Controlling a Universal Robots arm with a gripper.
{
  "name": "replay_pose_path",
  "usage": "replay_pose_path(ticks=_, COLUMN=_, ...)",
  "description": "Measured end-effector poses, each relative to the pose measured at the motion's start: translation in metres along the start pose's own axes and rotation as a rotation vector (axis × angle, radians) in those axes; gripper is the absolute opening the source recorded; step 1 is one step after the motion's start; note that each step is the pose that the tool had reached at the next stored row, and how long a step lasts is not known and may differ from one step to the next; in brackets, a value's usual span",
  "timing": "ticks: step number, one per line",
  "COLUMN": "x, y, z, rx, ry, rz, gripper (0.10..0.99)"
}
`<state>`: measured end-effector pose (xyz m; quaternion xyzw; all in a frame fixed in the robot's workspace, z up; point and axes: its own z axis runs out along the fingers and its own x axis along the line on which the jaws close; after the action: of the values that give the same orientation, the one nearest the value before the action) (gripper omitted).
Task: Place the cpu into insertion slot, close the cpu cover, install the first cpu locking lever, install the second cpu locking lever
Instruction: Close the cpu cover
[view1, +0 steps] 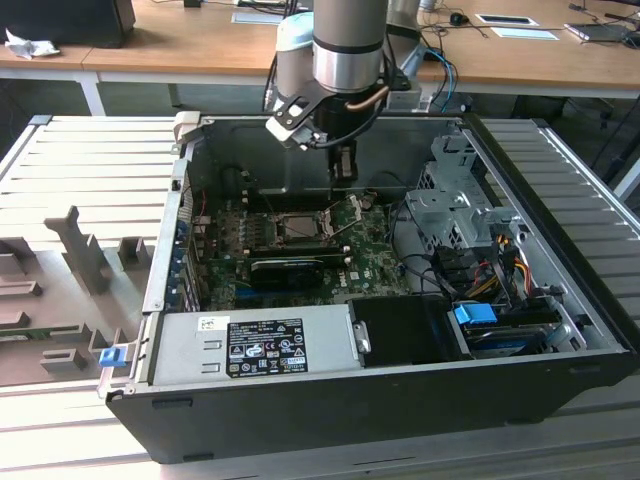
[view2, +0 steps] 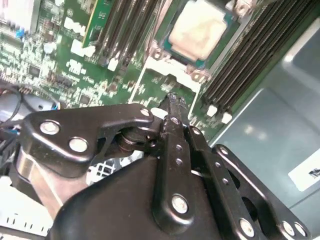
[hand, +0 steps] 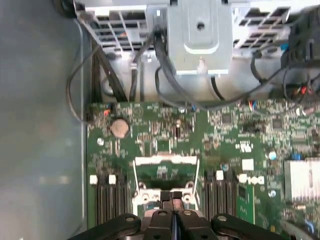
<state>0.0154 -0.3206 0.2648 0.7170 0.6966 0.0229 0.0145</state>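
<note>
The pale beige cpu (view2: 197, 30) lies flat in the insertion slot (view2: 159, 53), a square socket on the green board (view1: 298, 228). The silver cpu cover (hand: 165, 161) stands hinged up off the socket, its cut-out frame facing the first wrist camera; the exterior view shows it tilted up (view1: 352, 210) at the socket's right side. My gripper (view2: 172, 100) hangs just above that raised cover, fingers pressed together with nothing seen between them (hand: 172, 195). From outside, the gripper (view1: 343, 172) points down into the open case behind the socket.
Black memory slots (view2: 120, 30) flank the socket on both sides (view2: 250, 55). A green memory module stands in front of the socket. The drive cage (view1: 450, 205), loose cables (hand: 160, 75) and the power supply (view1: 250, 345) crowd the case walls.
</note>
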Motion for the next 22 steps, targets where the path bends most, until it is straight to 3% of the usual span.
replay_pose_path(ticks=6, x=0.0004, y=0.0147, z=0.0010, rx=0.000, ry=0.0005, rz=0.000, gripper=0.106)
replay_pose_path(ticks=15, x=0.0008, y=0.0297, z=0.0027, rx=0.000, ry=0.0005, rz=0.000, gripper=0.106)
replay_pose_path(ticks=22, x=0.0010, y=0.0434, z=0.0106, rx=0.000, ry=0.0011, rz=-0.013, gripper=0.106)
